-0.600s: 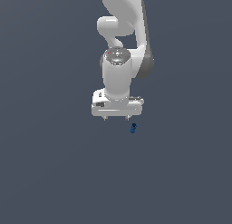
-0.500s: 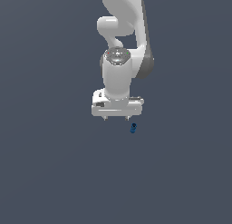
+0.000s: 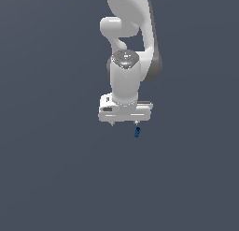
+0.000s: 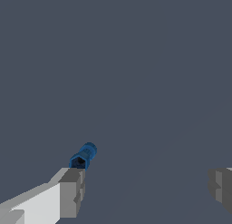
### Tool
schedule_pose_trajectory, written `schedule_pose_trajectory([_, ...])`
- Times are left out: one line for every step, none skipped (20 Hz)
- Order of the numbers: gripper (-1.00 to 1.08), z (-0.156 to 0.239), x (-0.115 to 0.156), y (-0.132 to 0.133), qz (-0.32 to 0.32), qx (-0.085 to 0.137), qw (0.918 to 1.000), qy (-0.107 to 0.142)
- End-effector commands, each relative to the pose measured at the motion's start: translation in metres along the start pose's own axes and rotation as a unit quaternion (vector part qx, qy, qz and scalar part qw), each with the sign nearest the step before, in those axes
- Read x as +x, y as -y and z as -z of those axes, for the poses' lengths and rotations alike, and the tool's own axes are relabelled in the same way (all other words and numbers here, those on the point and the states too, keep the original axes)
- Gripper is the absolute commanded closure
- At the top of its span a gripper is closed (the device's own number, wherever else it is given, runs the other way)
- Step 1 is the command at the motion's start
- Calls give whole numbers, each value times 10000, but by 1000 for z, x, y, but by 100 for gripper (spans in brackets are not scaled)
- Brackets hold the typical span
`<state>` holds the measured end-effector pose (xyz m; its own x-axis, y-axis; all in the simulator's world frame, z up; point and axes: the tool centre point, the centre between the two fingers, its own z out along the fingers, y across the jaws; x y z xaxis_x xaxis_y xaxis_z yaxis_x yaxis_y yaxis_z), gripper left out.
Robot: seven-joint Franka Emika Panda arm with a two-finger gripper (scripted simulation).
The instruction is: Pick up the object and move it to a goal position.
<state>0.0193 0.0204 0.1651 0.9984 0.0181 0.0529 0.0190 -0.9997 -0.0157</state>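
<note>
I am holding my claw [image 3: 124,124] pointed straight down over the plain dark-grey floor [image 3: 51,169], with its fingers [image 4: 71,191] spread wide and nothing between them. The object [image 3: 137,131], a tiny dark-blue cylinder with a lighter blue end, is lying just beside the fingertip on the exterior view's right, slightly below it. In the wrist view it [image 4: 83,156] is sitting outside the gap, next to one grey pad.

White claw [image 3: 124,124] with grey fingertips [image 4: 72,192]; dark-blue object [image 4: 83,157]; slate-grey ground [image 3: 51,169].
</note>
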Motion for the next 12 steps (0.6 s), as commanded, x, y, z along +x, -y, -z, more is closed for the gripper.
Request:
schedule_pose_trajectory([-92, 0, 1, 0, -22, 8, 10000, -9])
schedule_pose_trajectory([-92, 0, 0, 0, -13, 4, 10000, -6])
schedule_pose_trajectory([-92, 0, 0, 0, 4, 2, 10000, -3])
schedule_pose_trajectory([-92, -1, 0, 0, 32, 0, 10000, 0])
schedule_pose_trajectory([-92, -1, 0, 1, 70, -2, 10000, 4])
schedule_pose_trajectory([-92, -2, -1, 2, 118, -4, 9999, 7])
schedule_pose_trajectory([-92, -4, -1, 3, 175, -6, 9998, 12])
schedule_pose_trajectory([-92, -5, -1, 5, 241, -7, 9997, 17])
schedule_pose_trajectory([-92, -6, -2, 6, 315, -9, 9995, 23])
schedule_pose_trajectory([-92, -8, -2, 8, 399, -12, 9992, 29])
schedule_pose_trajectory([-92, -10, -3, 9, 491, -14, 9988, 37])
schedule_pose_trajectory([-92, -12, -4, 11, 593, -17, 9982, 46])
